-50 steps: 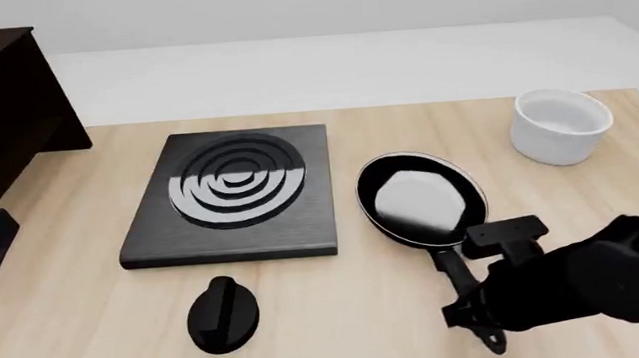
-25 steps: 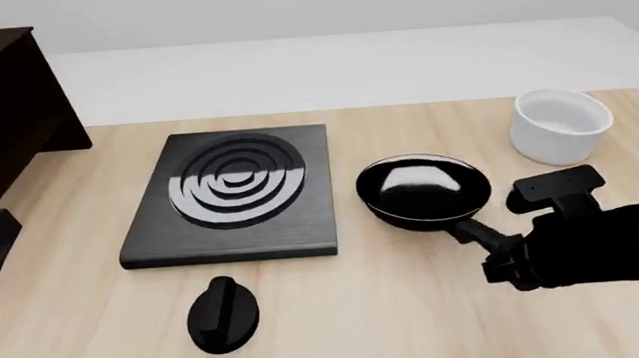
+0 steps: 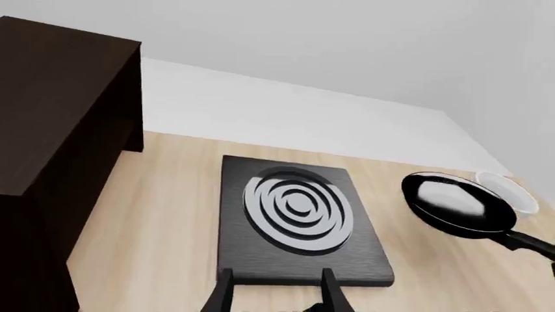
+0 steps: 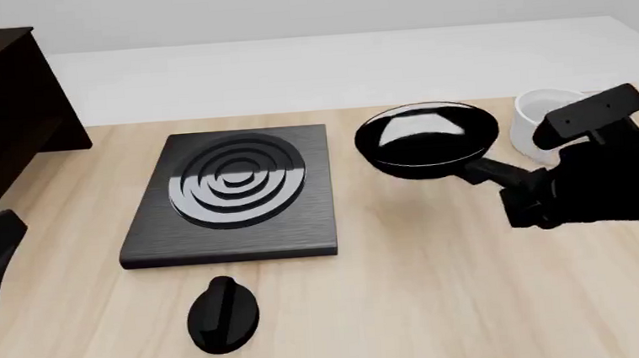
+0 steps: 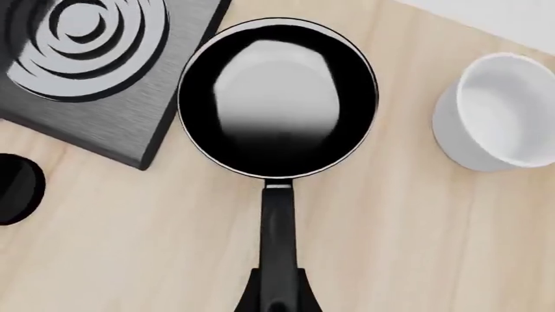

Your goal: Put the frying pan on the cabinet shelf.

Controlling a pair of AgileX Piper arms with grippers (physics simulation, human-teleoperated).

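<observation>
Front view: right gripper (image 4: 523, 198) jaws clamped on frying pan (image 4: 426, 140) handle, white bowl (image 4: 541, 121) half hidden.

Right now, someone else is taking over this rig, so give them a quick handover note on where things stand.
Right gripper: shut on the frying pan handle, pan lifted above the table, between the stove plate and the white bowl.
Left gripper: open, holding nothing, at the far left, in front of the dark cabinet.
Done: pan grasped and raised.
Left: carry it across to the dark cabinet at far left, set it on the shelf, release.
</observation>
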